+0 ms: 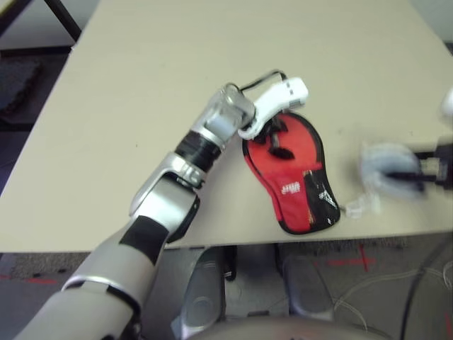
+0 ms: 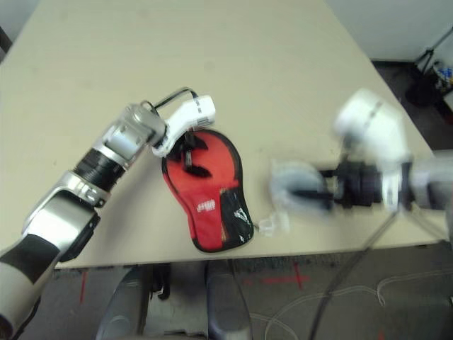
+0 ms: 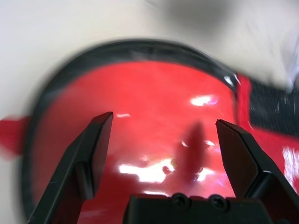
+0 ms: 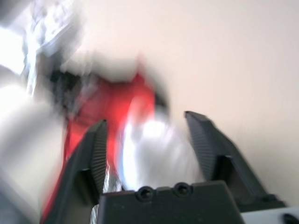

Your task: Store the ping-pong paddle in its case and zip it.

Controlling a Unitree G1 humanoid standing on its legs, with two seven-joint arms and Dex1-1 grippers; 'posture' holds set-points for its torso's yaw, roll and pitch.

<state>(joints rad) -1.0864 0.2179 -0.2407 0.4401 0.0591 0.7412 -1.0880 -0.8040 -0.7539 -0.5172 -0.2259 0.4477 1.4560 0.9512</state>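
my left gripper [image 3: 159,149] hovers spread over the case [image 1: 294,177] near the table's [image 1: 141,85] front edge, my right gripper [image 4: 152,149] spread beside it; the paddle seems stowed, zipping likely done.

Left pincer [image 3: 159,140] points downward with fingers spread; right pincer [image 4: 147,140] reaches leftward, fingers apart.

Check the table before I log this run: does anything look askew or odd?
Nothing stands out. The case lies flat near the table's front edge, with the open left end effector over its round end.
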